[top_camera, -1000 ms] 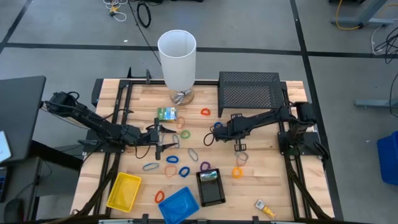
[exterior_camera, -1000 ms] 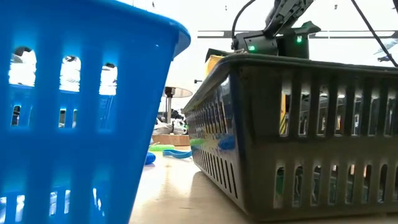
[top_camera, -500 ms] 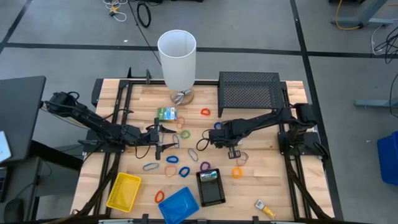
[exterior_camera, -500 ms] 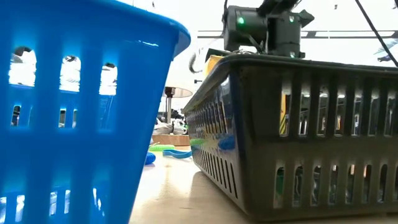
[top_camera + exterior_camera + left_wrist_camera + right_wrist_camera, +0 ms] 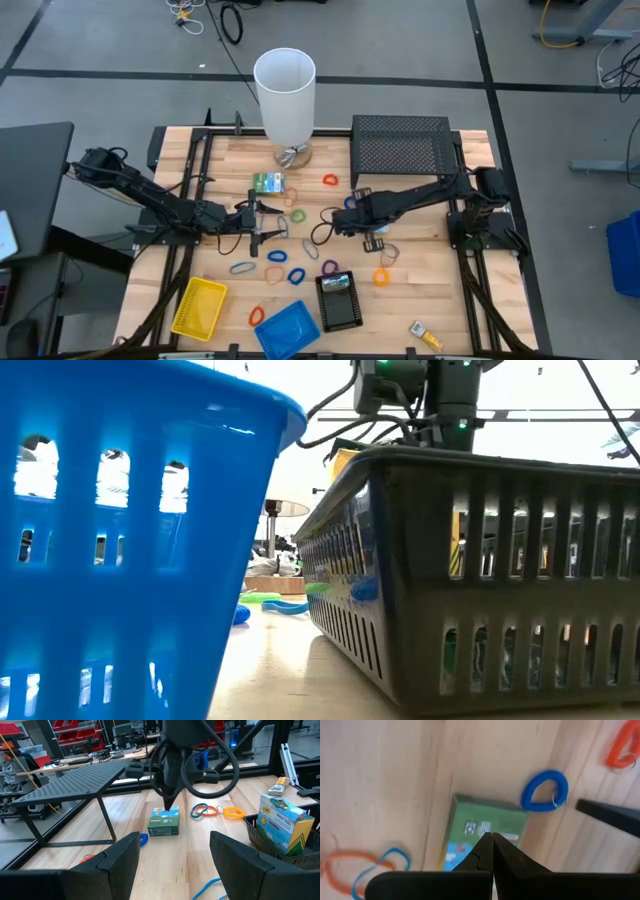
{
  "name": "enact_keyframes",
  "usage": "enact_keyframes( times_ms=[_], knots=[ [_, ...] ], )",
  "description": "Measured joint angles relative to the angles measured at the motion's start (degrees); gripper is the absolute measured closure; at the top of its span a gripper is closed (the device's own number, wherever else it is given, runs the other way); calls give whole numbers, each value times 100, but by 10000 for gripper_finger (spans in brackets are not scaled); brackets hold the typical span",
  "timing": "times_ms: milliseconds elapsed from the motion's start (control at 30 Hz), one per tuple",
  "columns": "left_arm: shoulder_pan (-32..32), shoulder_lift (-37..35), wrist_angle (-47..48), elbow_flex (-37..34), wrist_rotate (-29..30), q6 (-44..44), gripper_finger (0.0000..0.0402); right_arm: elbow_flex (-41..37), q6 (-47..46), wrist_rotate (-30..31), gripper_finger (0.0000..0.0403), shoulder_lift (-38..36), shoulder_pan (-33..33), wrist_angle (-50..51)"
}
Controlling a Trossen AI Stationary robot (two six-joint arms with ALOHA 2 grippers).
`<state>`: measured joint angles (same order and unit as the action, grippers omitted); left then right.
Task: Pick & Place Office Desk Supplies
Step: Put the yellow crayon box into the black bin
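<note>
The right gripper (image 5: pixel 492 840) is clenched, tips over a small green box (image 5: pixel 487 832); contact cannot be judged. The left gripper (image 5: pixel 175 855) is spread wide, empty.

We count three shallow plastic trays on the wooden table: one yellow (image 5: pixel 199 307), one blue (image 5: pixel 288 329), one black (image 5: pixel 338 301). Four small printed boxes show, two green (image 5: pixel 268 183), one in the black tray (image 5: pixel 338 283), one yellow (image 5: pixel 426 335). About fifteen coloured rubber-band loops (image 5: pixel 297 276) lie scattered.
</note>
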<state>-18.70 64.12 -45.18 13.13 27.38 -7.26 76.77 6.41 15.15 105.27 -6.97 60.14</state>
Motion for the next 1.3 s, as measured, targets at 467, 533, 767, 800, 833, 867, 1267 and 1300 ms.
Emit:
enact_keyframes(
  times_ms=[467, 533, 767, 800, 833, 867, 1267, 1300],
  knots=[
    [0, 0, 80, 2, -1, -3, 156, -688, -1425, 396, 388, 0, -994, 56],
    [0, 0, 78, 2, -1, -5, 156, -688, -1616, 395, 364, 0, -1059, 66],
    [-2, 0, 43, 2, -1, -5, 156, -688, -2075, 593, 237, 0, -1095, 70],
    [-2, 0, 43, 2, -1, -5, 156, -688, -2107, 683, 221, 0, -1087, 70],
    [-2, 0, 43, 2, -1, -5, 156, -688, -2119, 742, 206, 0, -1081, 68],
    [-2, 0, 43, 2, -1, -5, 156, -688, -2155, 759, 194, 0, -1081, 70],
    [-2, 0, 43, 2, -1, -45, 156, -1371, -2819, 952, 179, 42, -1079, -73],
    [-2, 0, 41, 2, -1, -48, 156, -1449, -2872, 952, 182, 42, -1079, -90]
  ],
)
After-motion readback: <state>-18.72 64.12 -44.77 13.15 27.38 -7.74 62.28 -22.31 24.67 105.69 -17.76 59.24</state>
